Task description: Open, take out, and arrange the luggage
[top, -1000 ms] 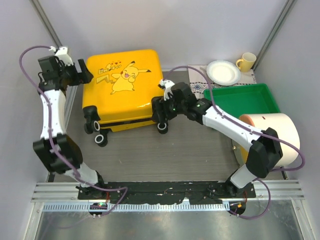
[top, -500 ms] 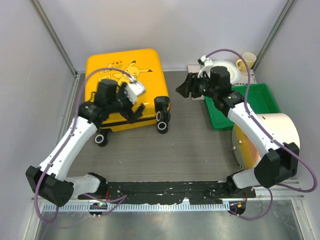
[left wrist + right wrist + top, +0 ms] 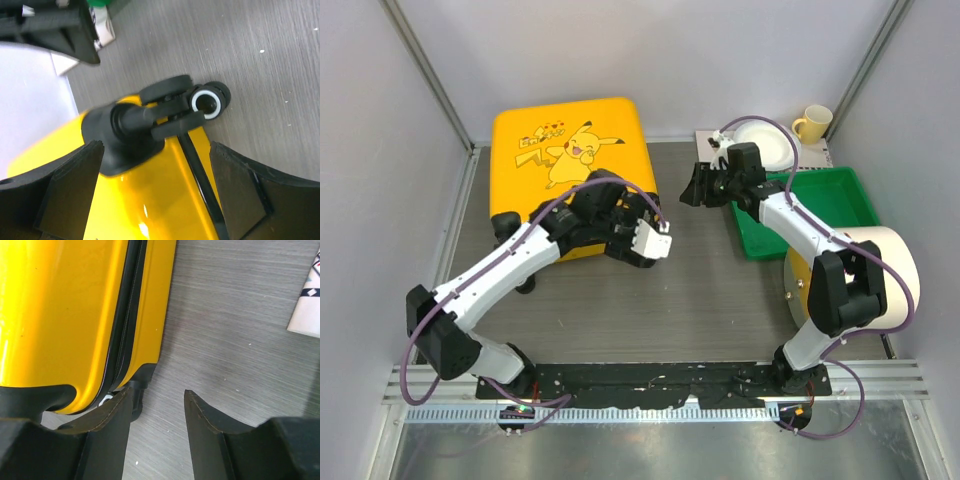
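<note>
The luggage is a yellow suitcase with a Pikachu print. It lies flat and zipped shut at the back left of the table. My left gripper hangs over its near right corner and hides the wheels there. In the left wrist view this gripper stands wide open astride the yellow shell, just behind a black wheel. My right gripper hovers off the suitcase's right side. In the right wrist view it is open over bare table, with the zipper seam to its left.
A green tray lies at the right, behind a large cream cylinder. A white plate and a yellow mug sit on a patterned cloth at the back right. Grey walls close in both sides.
My left arm swung from the suitcase's far left side across to its near right corner. My right gripper pulled back from that corner toward the tray, and its jaws narrowed.
</note>
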Controlling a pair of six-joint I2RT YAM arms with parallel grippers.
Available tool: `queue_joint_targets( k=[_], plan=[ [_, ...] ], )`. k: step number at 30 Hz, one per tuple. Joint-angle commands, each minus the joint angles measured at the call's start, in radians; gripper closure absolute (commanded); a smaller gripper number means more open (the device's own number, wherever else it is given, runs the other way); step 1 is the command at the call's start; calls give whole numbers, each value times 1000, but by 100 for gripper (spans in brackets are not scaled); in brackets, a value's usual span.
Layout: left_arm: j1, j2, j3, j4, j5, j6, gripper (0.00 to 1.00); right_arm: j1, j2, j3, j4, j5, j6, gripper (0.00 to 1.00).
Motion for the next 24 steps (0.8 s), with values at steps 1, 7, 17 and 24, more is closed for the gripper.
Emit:
queue_joint_targets(
  k=[1, 7, 17, 24],
  plan=[
    [-80, 40, -9, 39, -61, 248, 8, -7, 7, 0, 46, -57, 28, 48],
    [-134, 137, 32, 36, -135, 366, 10, -10, 52, -5, 80, -115, 56, 47],
    [-149, 136, -13, 206, -199, 296, 75, 16, 165, -16, 218, -174, 178, 49],
    [-107, 11, -138, 352, -219, 156, 100, 80, 190, -71, 347, -189, 238, 52]
  ],
)
